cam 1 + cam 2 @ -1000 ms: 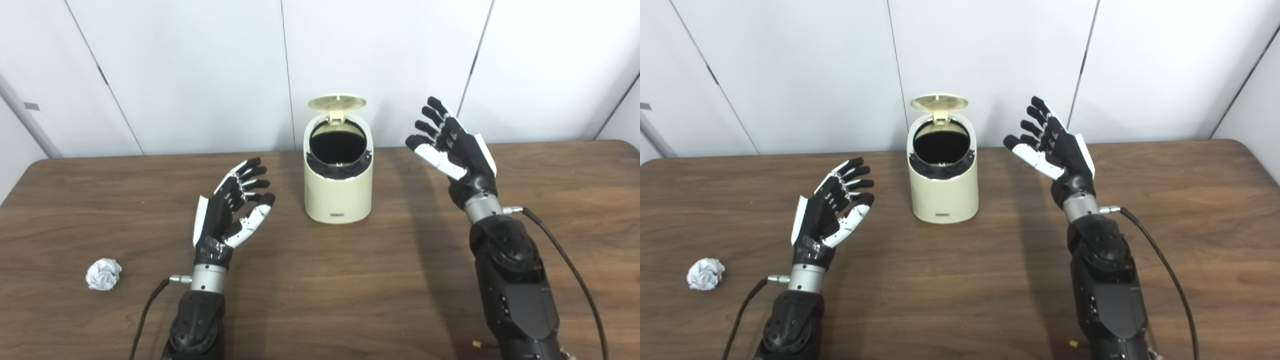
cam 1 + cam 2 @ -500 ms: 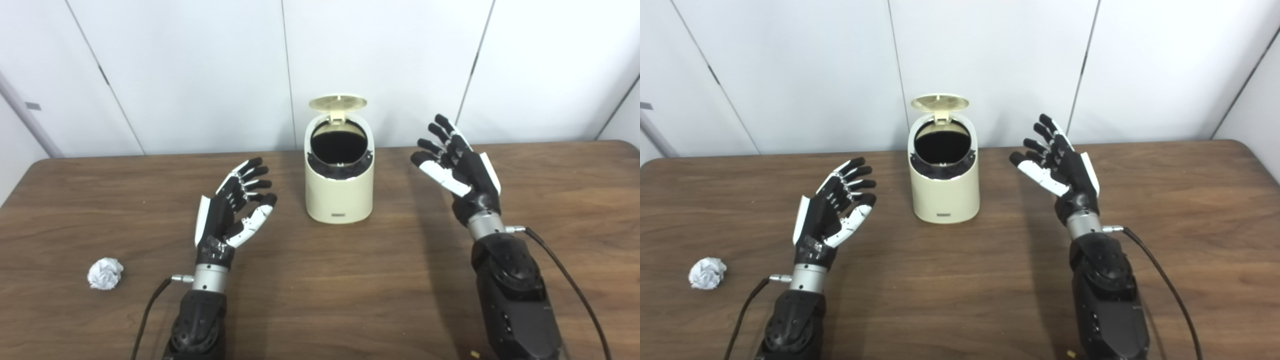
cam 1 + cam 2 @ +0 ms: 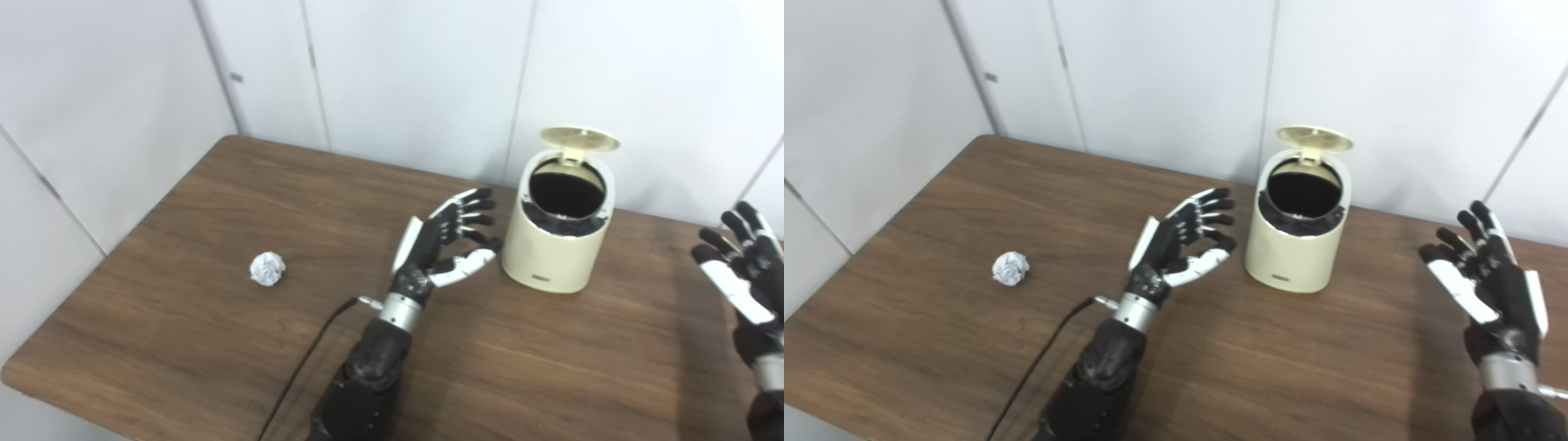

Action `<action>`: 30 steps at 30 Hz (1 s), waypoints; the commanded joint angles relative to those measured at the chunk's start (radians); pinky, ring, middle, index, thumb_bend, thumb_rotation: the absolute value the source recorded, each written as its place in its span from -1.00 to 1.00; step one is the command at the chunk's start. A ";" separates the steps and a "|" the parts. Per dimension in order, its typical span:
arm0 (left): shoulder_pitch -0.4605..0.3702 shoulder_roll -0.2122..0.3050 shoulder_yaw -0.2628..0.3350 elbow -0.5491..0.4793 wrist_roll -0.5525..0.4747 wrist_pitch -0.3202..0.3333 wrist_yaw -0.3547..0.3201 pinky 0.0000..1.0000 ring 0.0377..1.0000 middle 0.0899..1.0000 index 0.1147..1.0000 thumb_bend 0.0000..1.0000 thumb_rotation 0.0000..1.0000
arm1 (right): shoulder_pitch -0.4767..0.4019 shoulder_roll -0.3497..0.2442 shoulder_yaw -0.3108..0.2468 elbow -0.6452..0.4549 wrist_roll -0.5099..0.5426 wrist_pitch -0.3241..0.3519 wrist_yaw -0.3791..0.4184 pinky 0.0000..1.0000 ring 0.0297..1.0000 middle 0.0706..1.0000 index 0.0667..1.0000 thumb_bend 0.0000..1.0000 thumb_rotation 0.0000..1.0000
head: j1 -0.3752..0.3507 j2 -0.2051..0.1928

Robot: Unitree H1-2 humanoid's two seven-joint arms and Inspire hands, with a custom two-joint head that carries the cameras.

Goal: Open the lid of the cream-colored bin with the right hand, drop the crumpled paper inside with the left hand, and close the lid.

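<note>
- Table (image 3: pixel 937 202): dark wood-grain top, smooth and matte, with a rounded edge; it carries everything else, and I use the bin as the landmark for places.
- Bin (image 3: pixel 1297 245): cream-colored, smooth plastic, a rounded cylinder with a slanted round mouth that shows a dark inside. Its lid (image 3: pixel 1314 139), a thin ribbed disc, stands tipped up on the hinge behind the mouth, so the opening step looks done.
- Left hand (image 3: pixel 1179 242): black and white, hard-shelled, just left of the bin, clear of it, palm turned inward with fingers spread and nothing in it.
- Right hand (image 3: pixel 1488 285): well to the right of the bin, also spread and empty, raised off the wood.
- Crumpled paper (image 3: pixel 1010 268): a small white ball, creased and light, lying far left of the bin, beyond the left hand.
- Step in hand, as I judge it: fetching the paper. The left hand should swing away from the bin, come down over the ball with fingers wide, and close gently around it, since so light a wad may skid off if nudged sideways.
</note>
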 commanded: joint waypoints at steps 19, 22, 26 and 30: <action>0.021 0.049 0.005 -0.168 0.150 0.093 0.048 0.11 0.29 0.43 0.48 0.06 -0.78 | -0.022 -0.012 0.005 -0.130 0.010 0.089 -0.002 0.52 0.63 0.72 0.70 0.54 -0.23 | 0.017 0.007; 0.026 0.096 0.006 -0.229 0.206 0.156 0.033 0.12 0.33 0.40 0.39 0.10 -0.85 | -0.023 -0.014 0.012 -0.128 0.003 0.084 0.001 0.53 0.65 0.74 0.72 0.50 -0.23 | 0.017 0.005; 0.027 0.159 0.003 -0.301 0.241 0.246 -0.004 0.17 0.37 0.42 0.36 0.19 -0.89 | -0.025 -0.009 0.017 -0.128 0.000 0.079 -0.002 0.57 0.65 0.76 0.73 0.45 -0.23 | 0.016 0.004; 0.021 0.218 0.001 -0.367 0.288 0.311 -0.029 0.12 0.33 0.41 0.36 0.26 -0.98 | -0.029 -0.008 0.021 -0.126 -0.005 0.073 -0.005 0.56 0.65 0.76 0.74 0.43 -0.25 | 0.016 0.004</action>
